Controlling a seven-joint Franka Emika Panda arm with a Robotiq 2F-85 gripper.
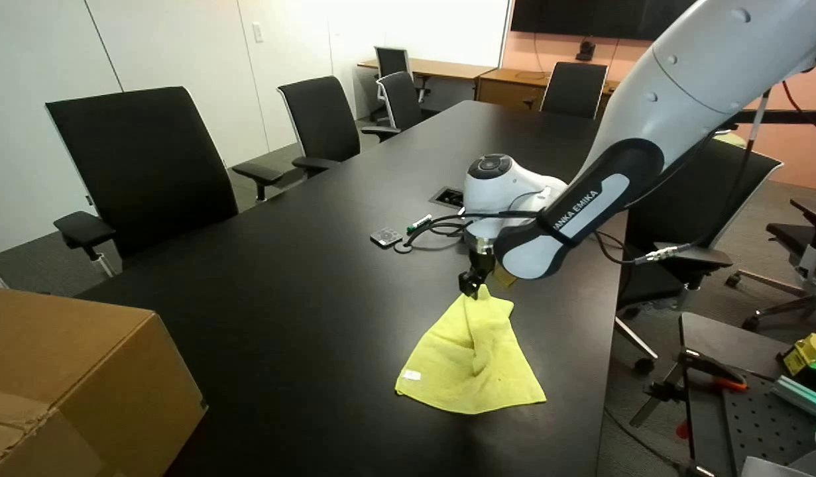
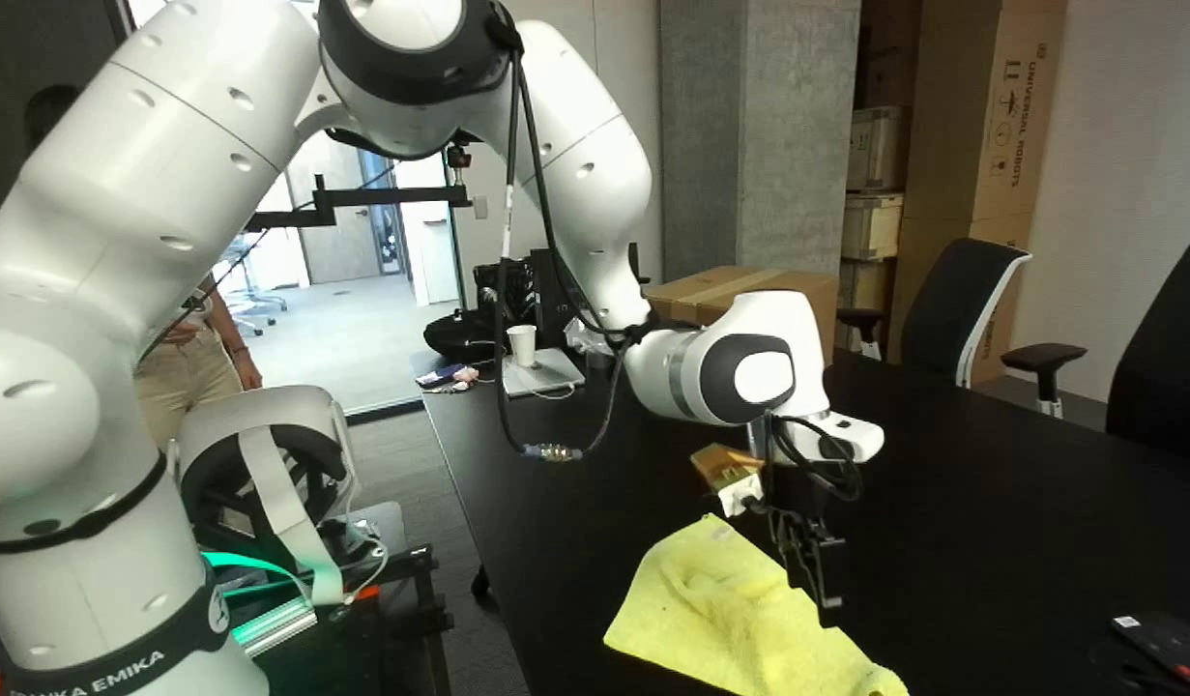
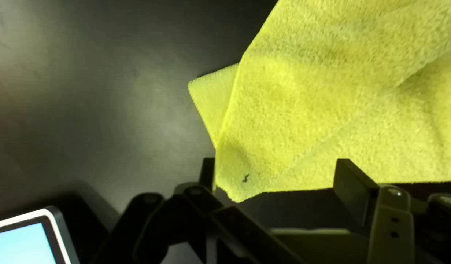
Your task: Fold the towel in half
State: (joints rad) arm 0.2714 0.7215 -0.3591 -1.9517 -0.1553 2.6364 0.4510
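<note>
The yellow towel [image 1: 477, 364] lies rumpled on the dark table, with a small white tag near one corner. The towel also shows in an exterior view [image 2: 720, 619] and in the wrist view [image 3: 320, 110], where one corner with a small dark mark lies over another layer. My gripper [image 1: 472, 285] is at the towel's narrow end, nearest the robot's hand. In the wrist view the gripper [image 3: 275, 172] is open, its fingers wide apart, with the towel's corner between or just below them, closer to the left finger. Whether a finger touches the cloth I cannot tell.
A cardboard box [image 1: 89, 397] stands at the table's near corner. A small square device [image 1: 386, 237], a green marker [image 1: 419, 223] and cables lie beyond the gripper. Chairs [image 1: 321, 122] line the table. A white cup [image 2: 522, 344] stands on a laptop [image 2: 544, 372].
</note>
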